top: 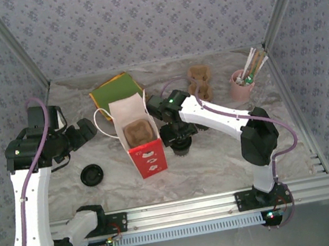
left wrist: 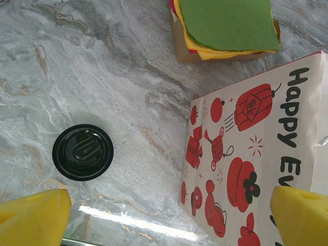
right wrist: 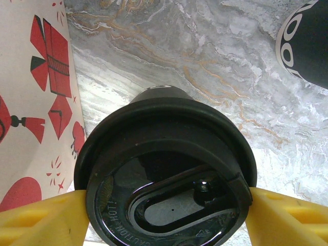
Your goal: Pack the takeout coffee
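Though the top view mostly hides it under the right gripper [top: 180,139], the right wrist view shows the takeout coffee [right wrist: 166,174], black-lidded, clamped between yellow fingers [right wrist: 41,220] just right of the paper bag [top: 142,142]. Left of the bag the left gripper [top: 90,130] hangs spread wide; green napkins [top: 116,90] lie behind the bag.

Bright, even light; soft shadows; glare streak on the table [left wrist: 138,223]; nearest fingers [left wrist: 36,218] blurred.
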`<state>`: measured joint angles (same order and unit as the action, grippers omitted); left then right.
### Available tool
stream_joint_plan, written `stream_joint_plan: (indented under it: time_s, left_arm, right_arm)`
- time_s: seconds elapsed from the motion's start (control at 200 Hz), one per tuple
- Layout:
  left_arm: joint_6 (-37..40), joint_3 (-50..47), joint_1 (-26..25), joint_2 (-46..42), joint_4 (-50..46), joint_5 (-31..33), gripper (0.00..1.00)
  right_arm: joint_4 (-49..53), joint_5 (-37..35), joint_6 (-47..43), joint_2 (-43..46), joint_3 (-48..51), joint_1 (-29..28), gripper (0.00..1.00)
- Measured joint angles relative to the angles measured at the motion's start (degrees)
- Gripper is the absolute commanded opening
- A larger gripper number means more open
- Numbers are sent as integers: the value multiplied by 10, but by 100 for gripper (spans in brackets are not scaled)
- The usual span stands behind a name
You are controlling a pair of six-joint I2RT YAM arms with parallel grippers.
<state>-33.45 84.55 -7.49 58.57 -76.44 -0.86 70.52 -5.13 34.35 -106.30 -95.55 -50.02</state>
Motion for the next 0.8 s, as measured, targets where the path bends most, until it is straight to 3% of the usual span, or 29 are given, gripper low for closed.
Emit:
stream_joint_plan:
  time_s: [0.8]
  left_arm:
    - [0, 0, 0, 0, 0, -7, 100]
  right_arm:
    - [0, -2, 2, 0, 0, -1, 79]
